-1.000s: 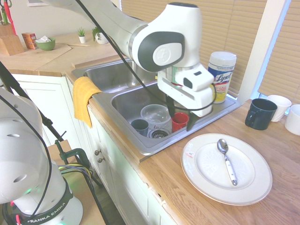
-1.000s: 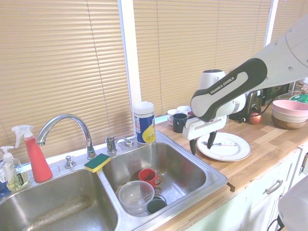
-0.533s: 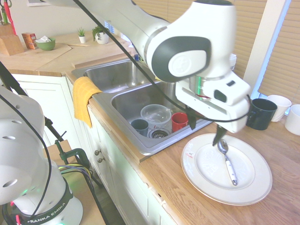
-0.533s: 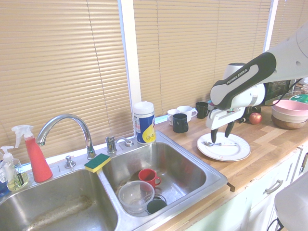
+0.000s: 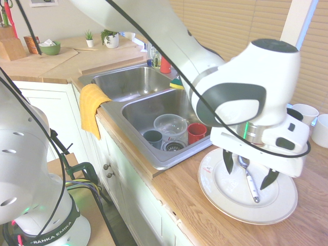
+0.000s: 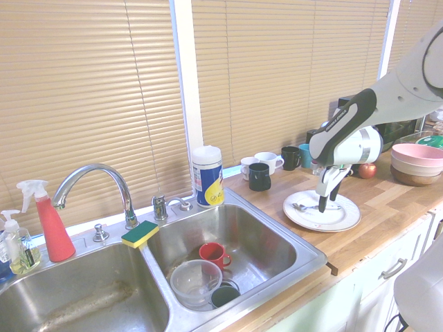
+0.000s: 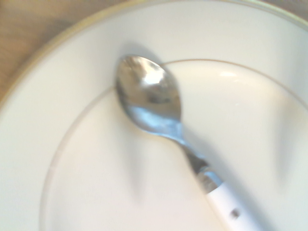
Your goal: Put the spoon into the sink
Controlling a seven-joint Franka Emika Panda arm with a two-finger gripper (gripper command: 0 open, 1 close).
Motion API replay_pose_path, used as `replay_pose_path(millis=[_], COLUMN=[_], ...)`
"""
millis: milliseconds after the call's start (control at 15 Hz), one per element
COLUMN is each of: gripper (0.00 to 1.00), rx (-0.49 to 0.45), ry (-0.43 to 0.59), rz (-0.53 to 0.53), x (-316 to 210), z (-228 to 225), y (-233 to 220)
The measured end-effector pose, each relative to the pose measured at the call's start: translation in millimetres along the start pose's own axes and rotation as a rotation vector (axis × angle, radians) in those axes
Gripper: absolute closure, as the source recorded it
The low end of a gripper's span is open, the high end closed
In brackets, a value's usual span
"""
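The spoon (image 5: 249, 179), silver bowl and slim white handle, lies on a white plate (image 5: 215, 187) on the wooden counter right of the sink (image 5: 128, 110). My gripper (image 5: 247, 170) hangs open just above it, one dark finger on each side of the handle, touching nothing. In the second exterior view the spoon (image 6: 310, 206) lies on the plate (image 6: 342, 218) under the gripper (image 6: 325, 200), right of the sink (image 6: 277, 249). Close up in the wrist view, the spoon (image 7: 150, 103) rests on the plate (image 7: 86, 202).
The near basin holds a red mug (image 5: 196, 132), a clear bowl (image 5: 169, 124) and a dark cup (image 5: 152, 137). A yellow cloth (image 5: 91, 105) hangs over the sink's front rim. Mugs (image 6: 259, 174) stand behind the plate; stacked bowls (image 6: 417, 162) sit at the counter's far end.
The arm has swung from above the sink's edge over to the plate and come down, so the open fingers now straddle the spoon. The spoon has not moved.
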State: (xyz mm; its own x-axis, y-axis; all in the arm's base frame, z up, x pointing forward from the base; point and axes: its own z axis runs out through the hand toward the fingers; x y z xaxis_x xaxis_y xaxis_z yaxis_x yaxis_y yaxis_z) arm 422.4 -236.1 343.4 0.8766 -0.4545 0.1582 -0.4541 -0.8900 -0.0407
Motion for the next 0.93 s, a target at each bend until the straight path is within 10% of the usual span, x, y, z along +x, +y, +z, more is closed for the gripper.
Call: replay_pose_path(millis=[333, 400, 933], gripper=[0.00, 1.00, 1.00], rx=[0.066, 0.066, 0.062], ry=[-0.016, -0.021, -0.062], rz=[-0.101, -0.106, -0.131], x=[15.6, 18.1, 23.5], z=[3.3, 5.1, 23.6], y=[2.7, 3.3, 4.3])
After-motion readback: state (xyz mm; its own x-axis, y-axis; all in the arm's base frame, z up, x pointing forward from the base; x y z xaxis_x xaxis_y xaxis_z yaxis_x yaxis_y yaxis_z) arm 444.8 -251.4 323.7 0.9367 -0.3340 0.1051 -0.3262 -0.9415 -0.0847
